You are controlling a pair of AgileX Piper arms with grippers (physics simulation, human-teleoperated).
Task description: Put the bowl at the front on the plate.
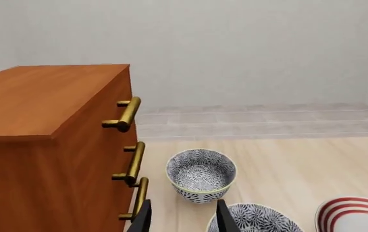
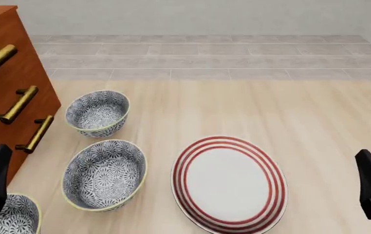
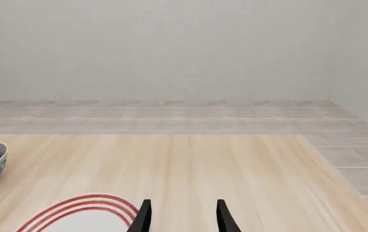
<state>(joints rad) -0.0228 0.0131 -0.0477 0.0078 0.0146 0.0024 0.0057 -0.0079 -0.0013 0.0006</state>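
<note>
**Approach to the nearest bowl, both arms idle above the table**

We order the scene by size. The table [image 2: 315, 112] fills the front view. At its 9 o'clock edge stands the wooden drawer chest [image 2: 4, 83] with brass handles. The plate [image 2: 230, 183], white with three red rings, lies just right of centre toward 5 o'clock, with nothing on it. Three patterned bowls run in a line from 10 o'clock down to 7 o'clock: the far bowl [image 2: 98, 113] near the chest, the middle bowl [image 2: 105, 174] just beside the plate at its 9 o'clock, and the bowl [image 2: 7, 219] that we judge the task means, cut off by the frame corner at 7 o'clock and nearest the arms.

The left gripper [image 1: 182, 217] shows two dark fingers set apart with nothing between them; in its wrist view it looks over the middle bowl toward the far one. The right gripper [image 3: 182, 216] likewise stands parted and empty, off the plate's 3 o'clock side.

The step in hand, as we judge it, is the reach. The left arm suits it, since the bowl sits under that side. We advise drawing back and down, straddling the pale rim on the side away from the middle bowl, then lifting clear above that bowl before crossing toward 3 o'clock to the plate's centre.
</note>
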